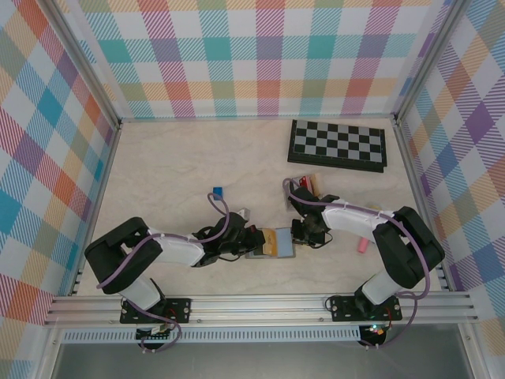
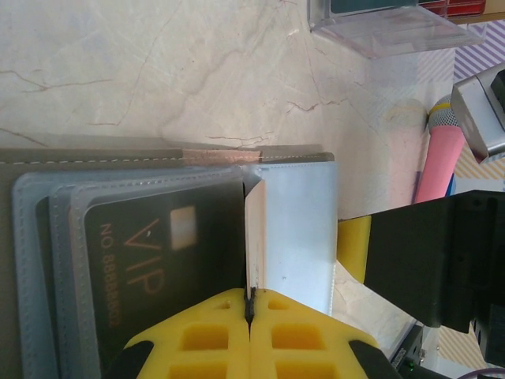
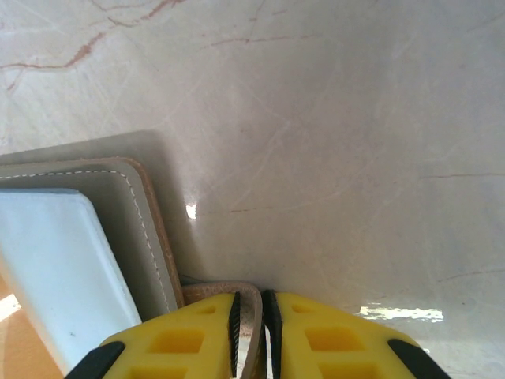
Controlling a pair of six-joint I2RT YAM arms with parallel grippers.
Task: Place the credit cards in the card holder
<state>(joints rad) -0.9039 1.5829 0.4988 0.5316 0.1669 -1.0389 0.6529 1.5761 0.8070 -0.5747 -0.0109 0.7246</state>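
Left gripper (image 2: 250,304) is pinching, fingers together with no visible gap, on a thin leaf (image 2: 252,229) standing on edge over the open card holder (image 2: 79,158). I cannot tell whether that leaf is a clear sleeve or a card seen edge-on.

Right gripper (image 3: 251,304) is clamping the holder's tan-edged strap between nearly closed fingers, where it sticks out from the holder's side.

Card holder is lying flat on the table (image 1: 173,166) between the two grippers, toward the near edge. A black card (image 2: 158,260) marked VIP is sitting inside a clear slot. A pale sleeve (image 2: 296,229) is lying just beside it on the other half.

Judgement: the cards are looking light, stiff and slick, so a bare edge pinch is risking a slip. Taking hold at a short end, with the pads well onto the face, is looking safer. The holder is looking soft and floppy, so it is needing its rim pinned while any card is sliding in.
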